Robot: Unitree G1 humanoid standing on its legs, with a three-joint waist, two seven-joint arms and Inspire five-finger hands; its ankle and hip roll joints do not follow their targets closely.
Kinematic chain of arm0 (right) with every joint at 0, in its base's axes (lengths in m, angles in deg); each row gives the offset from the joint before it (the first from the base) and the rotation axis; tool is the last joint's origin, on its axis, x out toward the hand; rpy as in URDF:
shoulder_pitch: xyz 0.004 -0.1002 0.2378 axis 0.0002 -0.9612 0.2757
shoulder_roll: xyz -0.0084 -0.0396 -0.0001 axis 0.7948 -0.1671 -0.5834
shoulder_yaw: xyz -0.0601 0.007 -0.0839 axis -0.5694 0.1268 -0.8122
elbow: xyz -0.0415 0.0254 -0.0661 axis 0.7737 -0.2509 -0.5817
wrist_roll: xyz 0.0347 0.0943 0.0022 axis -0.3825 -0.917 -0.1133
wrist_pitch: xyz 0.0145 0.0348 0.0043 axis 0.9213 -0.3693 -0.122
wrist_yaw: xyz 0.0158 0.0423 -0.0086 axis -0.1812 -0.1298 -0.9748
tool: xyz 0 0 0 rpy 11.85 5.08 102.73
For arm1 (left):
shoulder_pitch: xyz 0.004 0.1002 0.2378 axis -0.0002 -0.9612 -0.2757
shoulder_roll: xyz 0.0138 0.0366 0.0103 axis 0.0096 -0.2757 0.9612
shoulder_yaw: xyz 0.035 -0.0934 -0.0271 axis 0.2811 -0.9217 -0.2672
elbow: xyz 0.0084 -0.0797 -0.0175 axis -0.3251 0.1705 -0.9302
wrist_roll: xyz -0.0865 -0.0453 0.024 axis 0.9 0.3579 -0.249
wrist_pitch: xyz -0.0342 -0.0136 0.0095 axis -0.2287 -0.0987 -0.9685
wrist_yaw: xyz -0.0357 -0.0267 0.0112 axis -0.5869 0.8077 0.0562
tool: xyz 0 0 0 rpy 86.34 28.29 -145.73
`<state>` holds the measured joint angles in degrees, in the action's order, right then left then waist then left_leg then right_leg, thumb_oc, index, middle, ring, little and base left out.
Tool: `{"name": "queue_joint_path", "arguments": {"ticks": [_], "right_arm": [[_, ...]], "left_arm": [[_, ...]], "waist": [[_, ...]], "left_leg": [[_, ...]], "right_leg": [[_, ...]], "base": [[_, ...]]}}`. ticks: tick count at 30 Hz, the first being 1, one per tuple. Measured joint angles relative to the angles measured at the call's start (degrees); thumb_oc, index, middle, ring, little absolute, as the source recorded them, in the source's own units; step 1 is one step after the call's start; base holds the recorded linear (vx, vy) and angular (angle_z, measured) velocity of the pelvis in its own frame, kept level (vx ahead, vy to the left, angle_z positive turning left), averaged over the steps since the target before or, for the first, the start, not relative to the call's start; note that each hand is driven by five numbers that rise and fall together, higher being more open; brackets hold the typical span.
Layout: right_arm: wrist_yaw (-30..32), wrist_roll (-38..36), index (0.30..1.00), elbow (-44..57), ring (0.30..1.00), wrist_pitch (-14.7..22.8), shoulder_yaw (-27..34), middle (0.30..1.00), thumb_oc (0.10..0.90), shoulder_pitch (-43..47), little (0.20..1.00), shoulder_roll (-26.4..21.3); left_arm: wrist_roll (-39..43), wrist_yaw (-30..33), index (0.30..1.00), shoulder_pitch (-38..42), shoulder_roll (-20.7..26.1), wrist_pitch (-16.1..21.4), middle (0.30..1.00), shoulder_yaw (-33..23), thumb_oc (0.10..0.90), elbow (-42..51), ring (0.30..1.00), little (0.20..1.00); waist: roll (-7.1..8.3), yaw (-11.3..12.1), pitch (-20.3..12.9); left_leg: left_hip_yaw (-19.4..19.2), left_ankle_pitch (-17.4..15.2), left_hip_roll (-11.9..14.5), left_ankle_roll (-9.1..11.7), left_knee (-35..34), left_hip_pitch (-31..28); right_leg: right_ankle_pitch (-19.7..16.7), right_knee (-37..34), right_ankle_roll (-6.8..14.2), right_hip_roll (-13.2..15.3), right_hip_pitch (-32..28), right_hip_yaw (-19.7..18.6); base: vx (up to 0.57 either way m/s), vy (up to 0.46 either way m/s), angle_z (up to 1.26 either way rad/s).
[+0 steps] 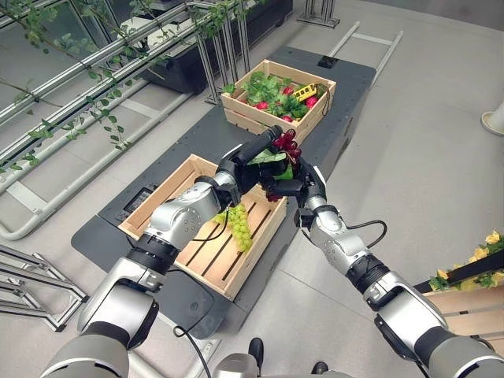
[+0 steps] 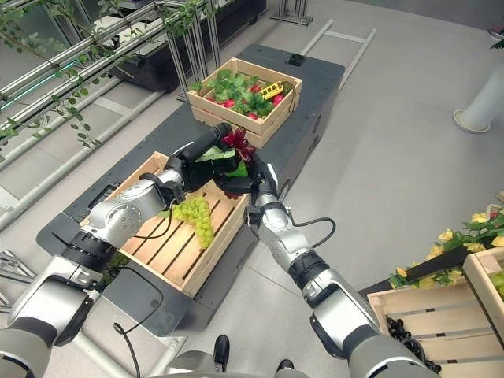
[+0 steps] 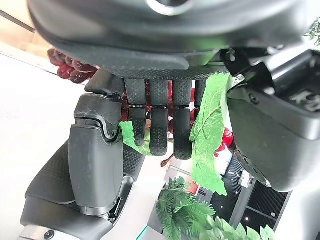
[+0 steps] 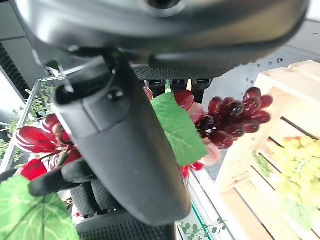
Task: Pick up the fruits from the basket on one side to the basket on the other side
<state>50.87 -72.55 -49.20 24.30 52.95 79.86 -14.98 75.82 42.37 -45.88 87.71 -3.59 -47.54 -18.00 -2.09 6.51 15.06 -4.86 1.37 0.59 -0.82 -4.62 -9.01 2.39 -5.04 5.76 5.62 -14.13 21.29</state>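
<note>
- Two wooden crates sit on a dark grey platform (image 1: 346, 87), seen from above thru the head cameras.
- Near crate (image 1: 213, 260): slatted, w/ one bunch of green grapes (image 1: 239, 223) lying on its slats by the right wall.
- Far crate (image 1: 260, 118): packed w/ green leaves, red fruit (image 1: 262, 105) & a yellow item (image 1: 306, 90) toward its right side.
- Between the crates, above the near crate's far right corner, both hands meet on one bunch of red grapes (image 1: 287, 142) w/ green leaves attached.
- Left hand (image 1: 250, 157): reaches in from the left; left wrist view shows its fingers (image 3: 159, 132) curled over the dark red grapes & a big leaf, thumb opposite — clenched on the bunch.
- Right hand (image 1: 293, 186): comes in from lower right, directly under & against the left hand. Right wrist view shows red grapes & a leaf pressed at its palm; the fingers are still open round the bunch, tho partly hidden.
- Red grapes are held up in the air, clear of both crates, not touching the green grapes below.
- Around the platform: pale floor; metal rails (image 1: 87, 102) w/ leafy vines at left; another crate w/ yellow flowers (image 2: 472, 228) at lower right.
</note>
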Motion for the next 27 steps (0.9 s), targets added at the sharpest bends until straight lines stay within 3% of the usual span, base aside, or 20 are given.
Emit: {"name": "queue_joint_path", "arguments": {"ticks": [6,18,19,20,21,27], "right_arm": [[3.40,0.11,0.300,0.11,0.300,3.37,0.60,0.300,0.400,-0.05,0.300,-0.29],[3.64,0.12,0.300,0.11,0.300,3.94,0.56,0.300,0.400,-0.07,0.300,-0.38],[3.64,0.12,0.300,0.11,0.300,3.94,0.56,0.300,0.400,-0.07,0.300,-0.41],[3.64,0.11,0.300,0.11,0.300,3.94,0.57,0.300,0.400,-0.08,0.300,-0.49],[3.64,0.11,0.300,0.11,0.300,3.94,0.60,0.300,0.400,-0.08,0.300,-0.53],[3.64,0.10,0.300,0.06,0.300,3.94,0.62,0.300,0.400,-0.27,0.300,-1.08]], "left_arm": [[-0.01,-0.60,0.300,-0.01,0.04,0.00,0.300,-0.44,0.400,3.38,0.300,0.300],[-0.02,-0.47,0.300,-0.01,0.06,0.03,0.300,-1.31,0.400,3.96,0.300,0.300],[-0.02,-0.45,0.476,-0.01,0.06,0.06,0.476,-1.31,0.518,3.96,0.476,0.476],[-0.14,-0.10,0.568,-0.01,0.06,0.17,0.568,-1.31,0.579,3.96,0.568,0.568],[-0.39,0.17,0.900,-0.01,0.06,0.19,0.900,-1.31,0.800,3.96,0.900,0.900],[-1.32,0.69,0.900,-0.01,0.07,0.62,0.900,-1.31,0.800,3.67,0.900,0.900]], "waist": [[-0.03,0.71,0.00],[-0.24,0.62,-0.11],[-0.25,0.61,-0.12],[-0.26,0.58,-0.12],[-0.27,0.58,-0.13],[-0.30,0.47,-0.13]], "left_leg": [[0.02,0.05,-0.21,-0.08,0.00,0.01],[0.02,0.18,-0.38,-0.24,0.00,0.02],[0.02,0.18,-0.38,-0.23,0.01,0.02],[0.01,0.19,-0.38,-0.23,0.01,0.02],[0.01,0.19,-0.38,-0.23,0.01,0.02],[-0.04,0.20,-0.39,-0.23,0.01,0.02]], "right_leg": [[0.00,-0.01,0.00,0.22,0.01,-0.05],[0.00,-0.01,0.01,0.38,0.02,-0.15],[0.00,-0.01,0.01,0.38,0.02,-0.16],[0.00,-0.01,0.01,0.38,0.03,-0.16],[0.00,-0.01,0.01,0.38,0.03,-0.16],[0.00,-0.01,0.01,0.40,0.06,-0.19]], "base": [[0.00,0.000,0.00],[0.00,0.000,0.00],[0.00,0.000,0.00],[0.00,0.000,0.00],[0.00,0.000,0.00],[0.00,0.000,0.00]]}}
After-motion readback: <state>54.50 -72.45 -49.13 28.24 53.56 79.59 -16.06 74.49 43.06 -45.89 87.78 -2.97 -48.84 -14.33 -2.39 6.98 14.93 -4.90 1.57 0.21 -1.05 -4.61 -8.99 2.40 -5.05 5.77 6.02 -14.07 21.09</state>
